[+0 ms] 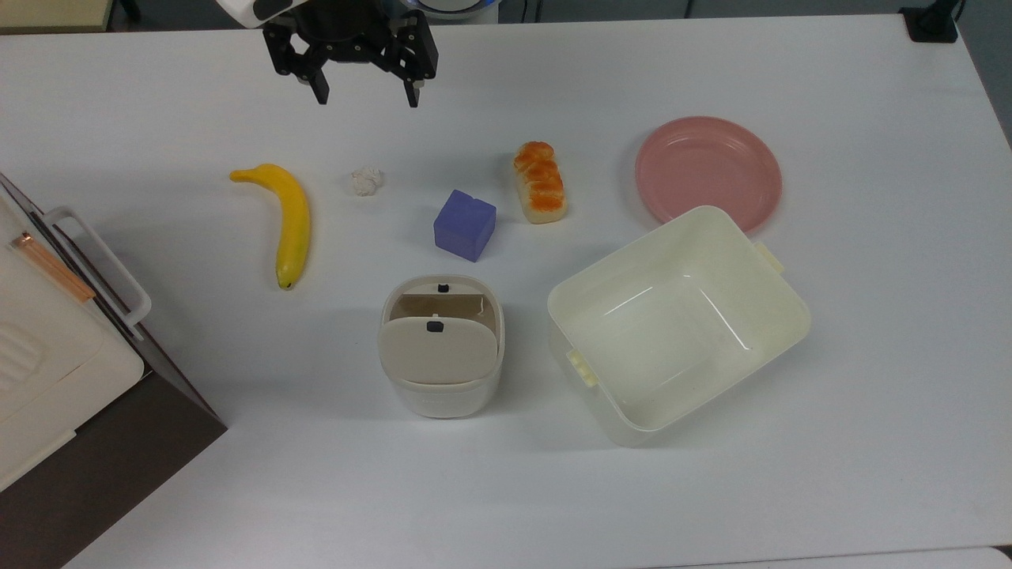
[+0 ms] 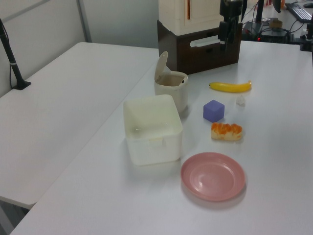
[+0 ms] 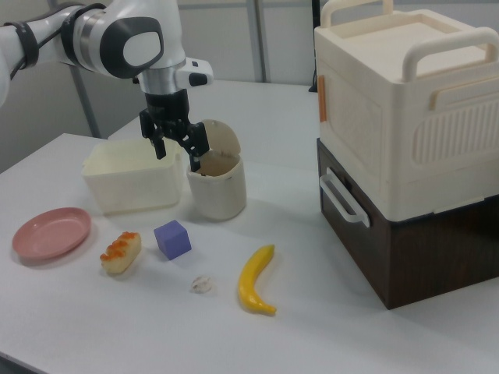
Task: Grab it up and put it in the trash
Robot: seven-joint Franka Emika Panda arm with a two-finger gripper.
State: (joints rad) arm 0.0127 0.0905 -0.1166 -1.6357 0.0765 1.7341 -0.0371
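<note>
The tiny crumpled white paper wad [image 1: 366, 181] lies on the white table between the banana and the purple cube; it also shows as the wad [image 2: 240, 101] and the wad [image 3: 202, 284]. The small cream trash bin [image 1: 441, 345] with its beige swing flap tilted open stands nearer the front, also seen as the bin [image 2: 171, 88] and the bin [image 3: 217, 183]. My gripper [image 1: 365, 91] hangs open and empty high above the table, beyond the wad toward the top view's upper edge; the gripper [image 3: 177, 153] points downward.
A yellow banana [image 1: 286, 218], a purple cube [image 1: 465, 225], an orange-topped bread loaf [image 1: 540, 182], a pink plate [image 1: 708, 171] and a large cream tub [image 1: 678, 324] lie around. A cream-and-brown appliance [image 1: 55, 371] stands at the top view's left edge.
</note>
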